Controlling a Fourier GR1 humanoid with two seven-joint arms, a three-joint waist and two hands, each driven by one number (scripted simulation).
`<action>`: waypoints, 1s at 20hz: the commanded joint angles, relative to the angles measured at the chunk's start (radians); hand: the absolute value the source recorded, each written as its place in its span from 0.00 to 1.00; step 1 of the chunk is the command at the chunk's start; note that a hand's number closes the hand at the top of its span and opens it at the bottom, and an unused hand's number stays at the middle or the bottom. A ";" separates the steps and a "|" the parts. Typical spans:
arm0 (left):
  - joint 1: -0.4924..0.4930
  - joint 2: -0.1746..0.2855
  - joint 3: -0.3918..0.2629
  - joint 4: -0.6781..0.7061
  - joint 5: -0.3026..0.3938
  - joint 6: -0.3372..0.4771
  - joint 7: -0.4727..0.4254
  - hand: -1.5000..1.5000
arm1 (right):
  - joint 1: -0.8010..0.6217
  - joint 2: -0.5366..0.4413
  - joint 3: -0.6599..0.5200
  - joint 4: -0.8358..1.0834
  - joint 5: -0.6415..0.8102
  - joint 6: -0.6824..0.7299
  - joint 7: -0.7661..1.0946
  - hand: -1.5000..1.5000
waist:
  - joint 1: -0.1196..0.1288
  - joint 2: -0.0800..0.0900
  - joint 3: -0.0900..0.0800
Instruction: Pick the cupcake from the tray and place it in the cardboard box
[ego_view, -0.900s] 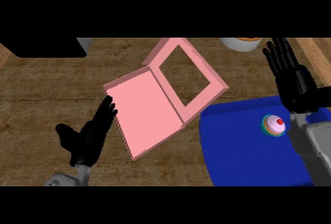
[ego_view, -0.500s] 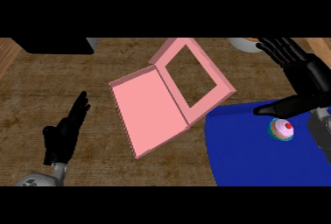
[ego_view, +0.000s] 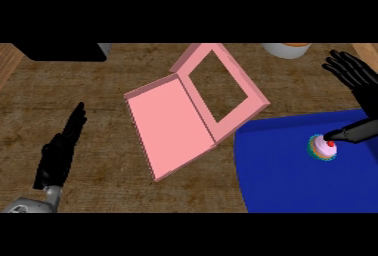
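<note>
Fingers of left hand, right hand straight, empty — cupcake on tray, box open.

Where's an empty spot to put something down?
Bare counter lies between the left hand and the pink box. The blue tray is bare left of the cupcake. It is crowded at the cupcake, where the right hand is.

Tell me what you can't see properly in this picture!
All in the head view:
cupcake: the right hand's thumb crosses its upper right rim; touching or not is unclear.
right hand: palm cut off by the right edge.
blue tray: runs past the right and lower edges.
white cup: cut by the top edge; contents unclear.
black object, top left: cut off; unidentifiable.
</note>
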 joint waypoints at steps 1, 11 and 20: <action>0.030 -0.006 -0.007 -0.015 -0.012 0.000 -0.013 0.50 | -0.039 -0.135 0.039 0.055 0.151 0.088 -0.094 0.00 | 0.012 0.002 0.000; 0.020 0.008 0.013 -0.017 -0.005 -0.026 -0.001 0.50 | -0.084 -0.406 0.293 -0.049 0.575 0.142 -0.159 0.00 | 0.010 0.001 -0.002; 0.046 -0.014 0.049 -0.034 -0.047 -0.015 0.020 0.50 | -0.045 -0.375 0.359 -0.232 0.672 0.179 -0.030 0.00 | -0.020 -0.008 -0.002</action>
